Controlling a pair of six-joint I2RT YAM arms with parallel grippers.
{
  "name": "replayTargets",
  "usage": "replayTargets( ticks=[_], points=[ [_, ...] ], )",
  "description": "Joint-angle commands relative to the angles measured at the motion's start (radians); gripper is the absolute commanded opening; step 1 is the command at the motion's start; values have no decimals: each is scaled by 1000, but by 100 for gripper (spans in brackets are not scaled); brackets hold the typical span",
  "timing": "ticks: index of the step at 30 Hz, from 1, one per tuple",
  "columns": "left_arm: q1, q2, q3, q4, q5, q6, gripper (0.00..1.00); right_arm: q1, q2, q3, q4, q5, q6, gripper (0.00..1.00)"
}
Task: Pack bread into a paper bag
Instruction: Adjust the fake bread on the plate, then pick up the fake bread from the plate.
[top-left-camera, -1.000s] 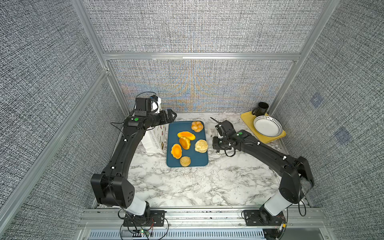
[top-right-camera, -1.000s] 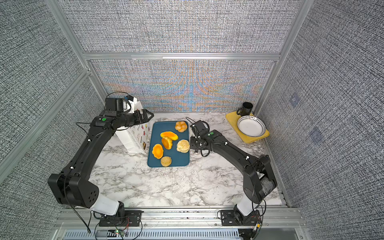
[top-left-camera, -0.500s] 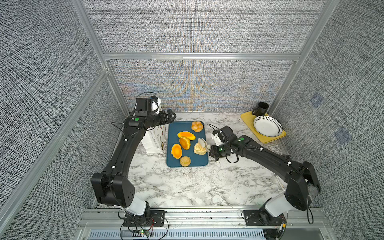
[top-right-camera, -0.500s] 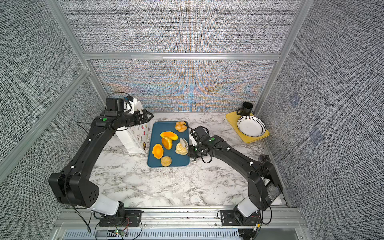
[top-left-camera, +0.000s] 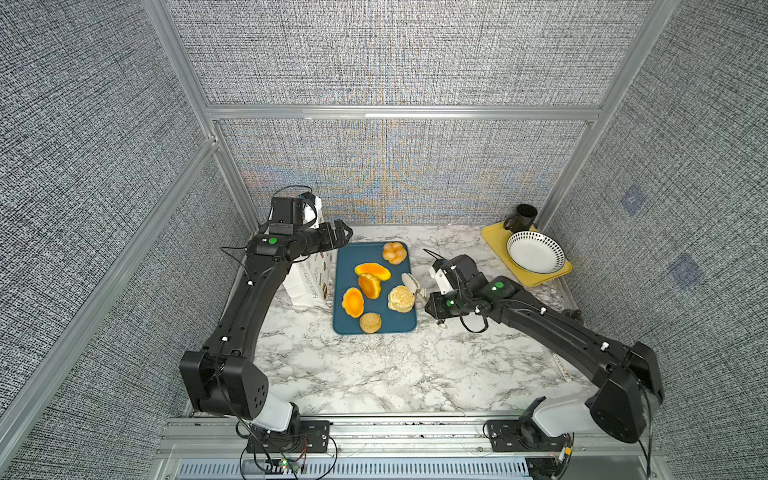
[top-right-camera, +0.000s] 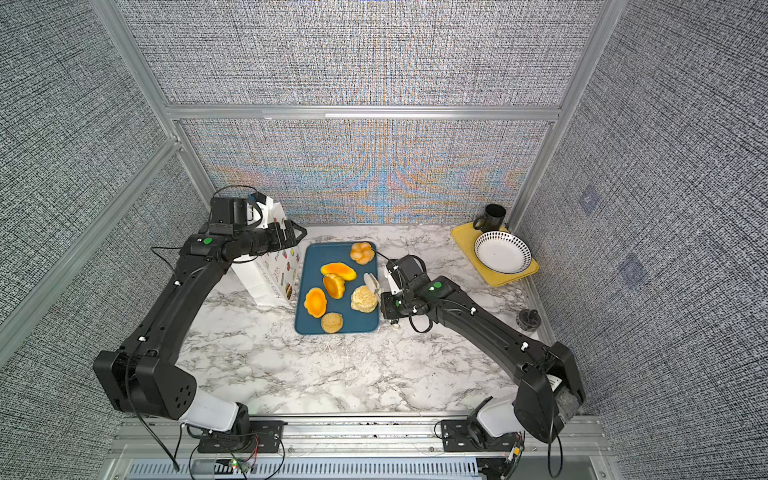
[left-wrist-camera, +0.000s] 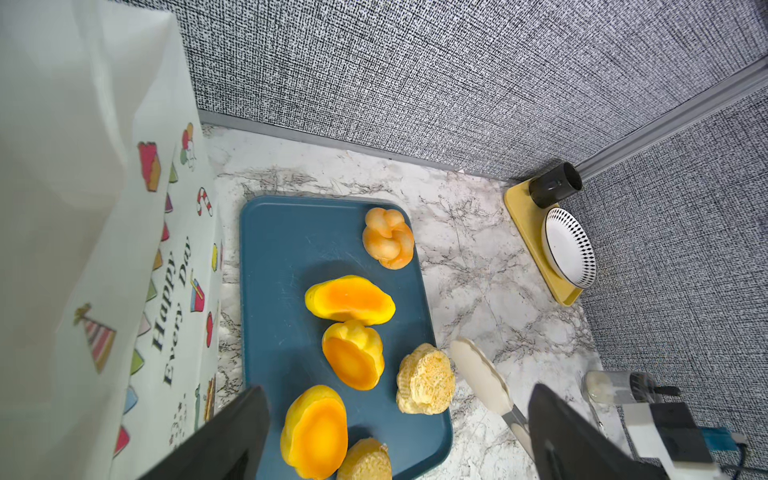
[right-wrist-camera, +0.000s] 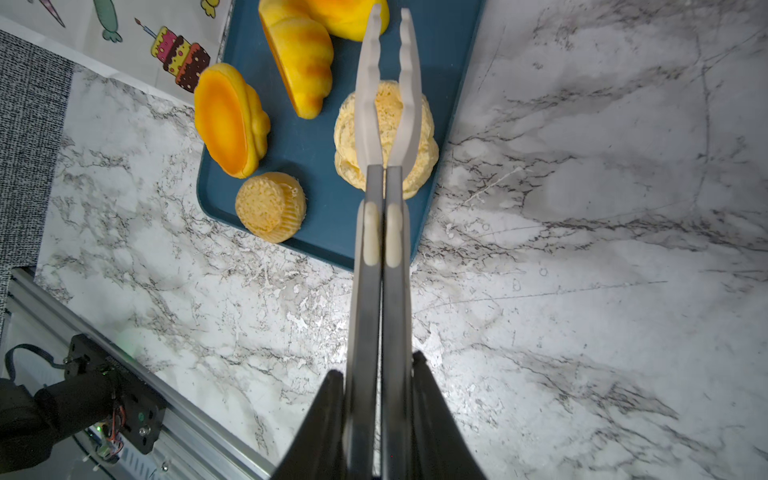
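Six pieces of bread lie on a blue tray (top-left-camera: 357, 257): a knotted roll (top-left-camera: 394, 252), three orange ovals (top-left-camera: 372, 271), a sesame bun (top-left-camera: 370, 322) and a pale crumbly round (top-left-camera: 401, 298). The white paper bag (top-left-camera: 309, 282) stands upright left of the tray. My left gripper (top-left-camera: 343, 237) hovers open by the bag's top edge, holding nothing. My right gripper (right-wrist-camera: 378, 365) is shut on the handles of white-tipped tongs (right-wrist-camera: 376, 249). The tong blades are squeezed almost together above the right edge of the crumbly round (right-wrist-camera: 424, 124), with nothing between them.
A yellow tray (top-left-camera: 494, 241) at the back right carries a black mug (top-left-camera: 521, 217) and a white bowl (top-left-camera: 534, 257). A small black object (top-right-camera: 528, 320) sits by the right wall. Wall panels enclose the marble table (top-left-camera: 374, 374) on three sides.
The right arm swung the tongs left to the crumbly round, then drew them slightly back while squeezing them narrower. The left arm stayed still.
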Motion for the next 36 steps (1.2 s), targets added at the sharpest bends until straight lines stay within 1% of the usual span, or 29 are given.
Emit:
replayTargets(
  ticks=[1, 2, 5, 7, 10, 11, 14, 18, 21, 24, 27, 30, 31, 34, 36],
  points=[
    [-5, -13, 2, -1, -24, -2, 100, 8, -19, -27, 16, -19, 24, 3],
    [-6, -21, 4, -3, -28, -5, 100, 11, -19, -30, 16, -19, 26, 4],
    [-11, -46, 14, -18, -28, -16, 100, 18, -21, -38, 27, -20, 20, 6],
    [-13, -65, 20, -35, -25, -20, 100, 18, -27, -44, 35, -16, 20, 10],
    [-16, -95, 25, -68, -35, -24, 100, 19, -34, -56, 49, -27, 16, 11],
    [-15, -108, 25, -79, -43, -22, 100, 20, -35, -60, 52, -32, 17, 13],
    [-15, -134, 37, -126, -79, -9, 100, 22, -44, -66, 53, -43, 14, 16],
    [-16, -191, 35, -214, -173, 2, 100, 23, -53, -53, 31, -40, -2, 16],
    [-10, -263, -19, -241, -249, -7, 100, 24, -63, -46, 9, -9, -17, 16],
    [3, -317, -64, -258, -285, -24, 100, 26, -70, -26, -14, 59, -28, 16],
    [10, -345, -74, -271, -311, -41, 100, 26, -75, 3, -33, 152, -29, 12],
    [16, -350, -64, -281, -329, -43, 100, 28, -81, 15, -49, 220, -35, 12],
    [17, -348, -56, -287, -336, -43, 100, 27, -82, 13, -54, 219, -35, 12],
    [18, -344, -38, -293, -355, -40, 100, 30, -99, -29, -50, 144, -37, 14],
    [20, -342, -28, -293, -362, -43, 100, 32, -126, -64, -21, 89, -37, 18]
  ],
)
